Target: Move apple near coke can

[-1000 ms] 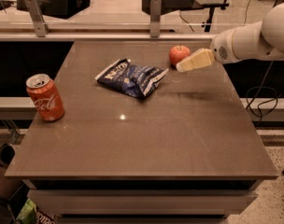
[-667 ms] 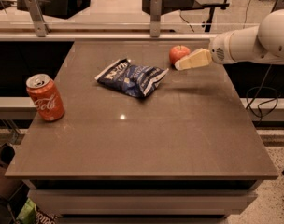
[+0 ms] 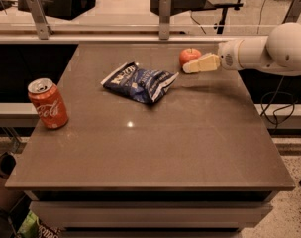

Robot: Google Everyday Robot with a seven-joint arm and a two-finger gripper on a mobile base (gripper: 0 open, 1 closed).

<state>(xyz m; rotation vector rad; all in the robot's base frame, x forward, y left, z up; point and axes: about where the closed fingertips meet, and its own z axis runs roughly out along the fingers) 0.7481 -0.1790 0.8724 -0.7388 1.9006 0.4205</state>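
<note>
The red-orange apple (image 3: 189,55) sits on the brown table (image 3: 150,133) near its far right part. The gripper (image 3: 188,67) reaches in from the right on a white arm, its pale fingers (image 3: 202,63) lying just right of and in front of the apple, close to it or touching it. The coke can (image 3: 47,103) stands upright near the table's left edge, far from the apple.
A dark blue chip bag (image 3: 139,82) lies between the apple and the can, left of the gripper. A rail with metal posts (image 3: 164,14) runs behind the table. Cables (image 3: 276,108) hang at the right. A bin (image 3: 4,177) stands on the floor at lower left.
The gripper has shifted slightly left and back, closer to the apple. The apple, bag and can have not moved.
</note>
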